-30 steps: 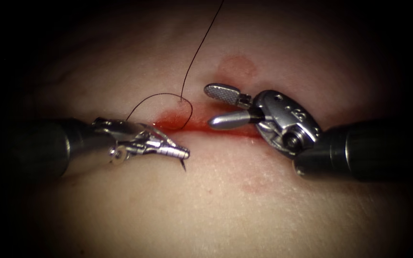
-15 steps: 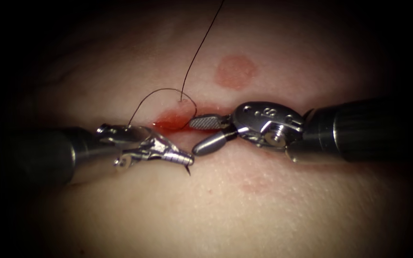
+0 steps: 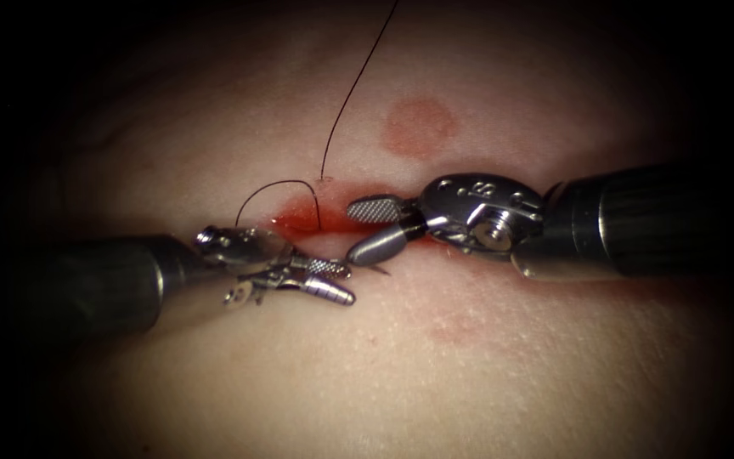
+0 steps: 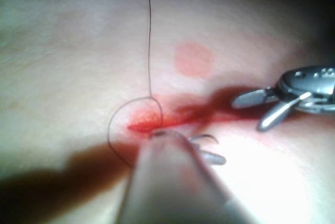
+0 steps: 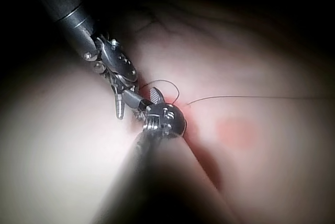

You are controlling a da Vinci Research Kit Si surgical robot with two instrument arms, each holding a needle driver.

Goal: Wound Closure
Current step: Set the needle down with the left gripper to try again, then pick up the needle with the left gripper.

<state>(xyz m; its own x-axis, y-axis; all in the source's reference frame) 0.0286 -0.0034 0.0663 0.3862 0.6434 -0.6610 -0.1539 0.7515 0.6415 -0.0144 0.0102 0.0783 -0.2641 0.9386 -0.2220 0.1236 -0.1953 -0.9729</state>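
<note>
Needle (image 3: 381, 271) betw. L tool (image 3: 350, 286), R tool (image 3: 350, 231) (jaws apart).

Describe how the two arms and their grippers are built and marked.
Both arms are dark, glossy cylindrical shafts ending in silver metal wrists. The right gripper has rounded, spoon-like jaws, one face cross-hatched, behind them a disc-shaped wrist housing with stamped digits and a pivot screw. The left gripper is slimmer, with finely ribbed jaws.

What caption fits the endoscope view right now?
Fingers open, the left tool and right tool hold nothing, tip to tip below the cut; needle tip bare between them, thread looping above.
</note>
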